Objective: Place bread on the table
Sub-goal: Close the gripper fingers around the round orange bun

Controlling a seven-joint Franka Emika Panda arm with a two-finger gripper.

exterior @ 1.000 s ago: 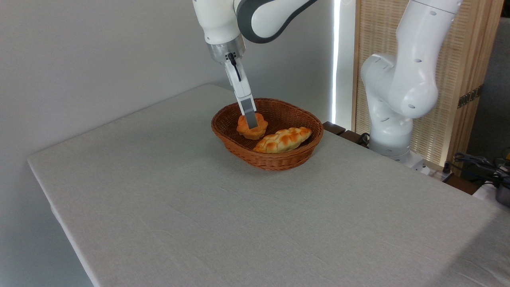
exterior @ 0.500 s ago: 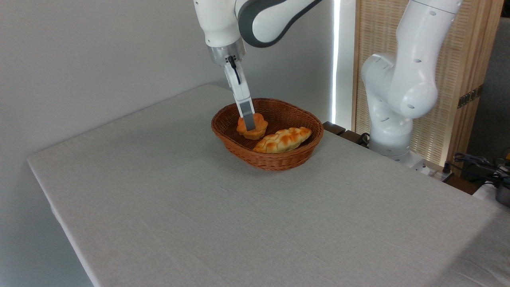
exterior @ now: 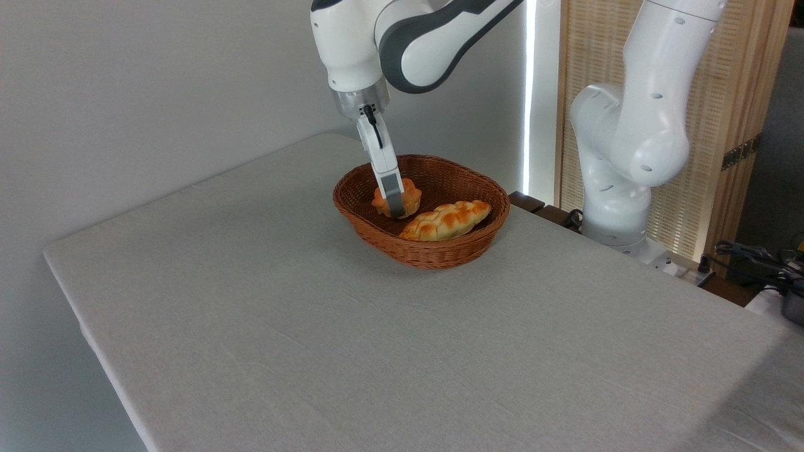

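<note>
The brown wicker basket [exterior: 421,210] serves as the reference point. It stands on the table [exterior: 352,339], toward the far edge of the light grey cloth surface.

Inside the basket lie 2 items. The bread [exterior: 397,198], a small round orange bun with a lobed top, sits in the left rear part of the basket, near its back wall. The braided golden loaf [exterior: 446,220] lies in the front right part of the basket, just beside the bun; whether the 2 touch cannot be told.

The arm [exterior: 383,44] reaches down from above the basket's left rear rim. The gripper [exterior: 394,204] is inside the basket, at the bun. Only 1 finger [exterior: 391,188] is visible, a narrow grey pad crossing the near side of the bun from top to base; its tip reaches about the level of the bun's base. The other finger is hidden behind the bun, so the width of the opening cannot be told, nor whether the pads press on the bun or merely flank it.

The bun rests low in the basket, below the rim line.
</note>
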